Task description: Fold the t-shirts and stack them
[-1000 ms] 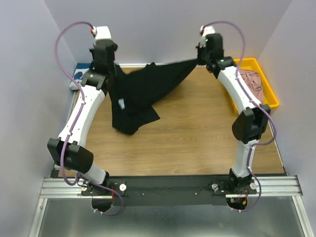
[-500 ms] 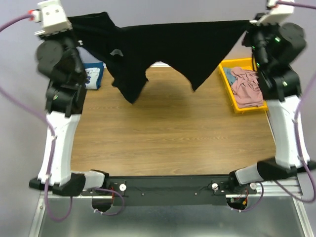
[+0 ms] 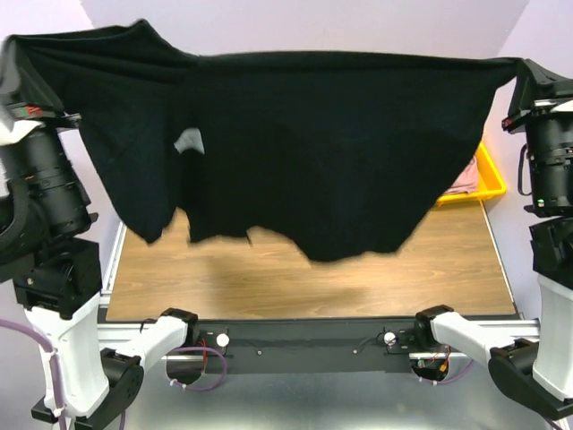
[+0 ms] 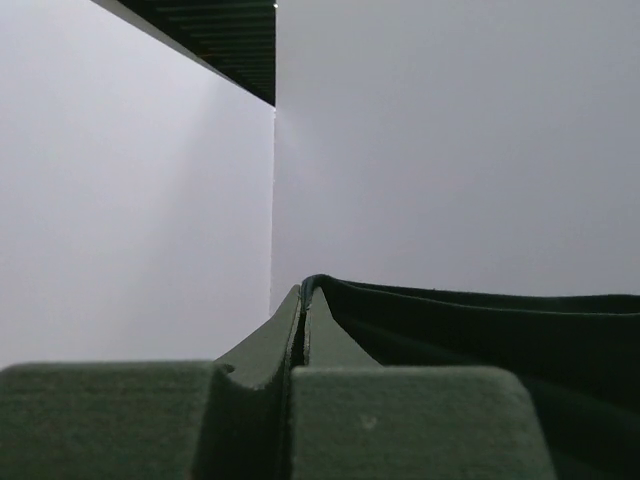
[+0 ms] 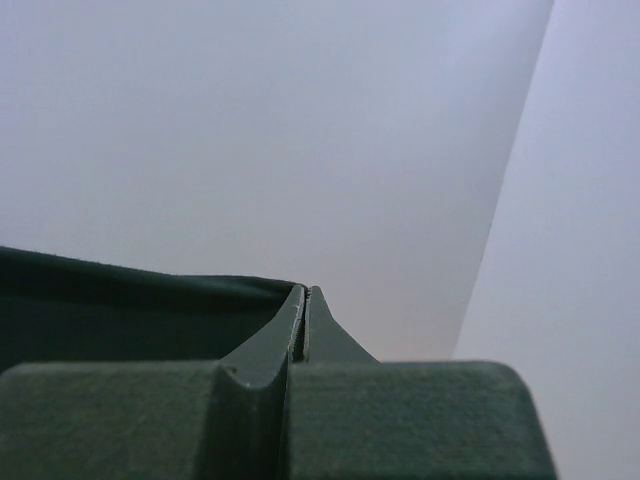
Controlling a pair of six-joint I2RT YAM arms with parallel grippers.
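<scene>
The large black t-shirt (image 3: 304, 134) hangs spread wide in the air, high above the table and close to the top camera. My left gripper (image 3: 20, 55) is shut on its left top corner and my right gripper (image 3: 521, 67) is shut on its right top corner. In the left wrist view the shut fingertips (image 4: 303, 292) pinch black cloth (image 4: 480, 330) that runs off to the right. In the right wrist view the shut gripper (image 5: 304, 293) holds black cloth (image 5: 120, 300) that runs off to the left. A pink shirt (image 3: 464, 179) peeks out in the yellow bin. The navy shirt is hidden.
A yellow bin (image 3: 491, 177) stands at the right edge of the wooden table (image 3: 358, 278), mostly hidden behind the hanging shirt. Grey walls close the space at the back and both sides. The black rail (image 3: 304, 336) with the arm bases runs along the near edge.
Both arms have lifted the black shirt off the table and pulled its corners apart. It went from a bunched heap to a wide hanging sheet near the camera.
</scene>
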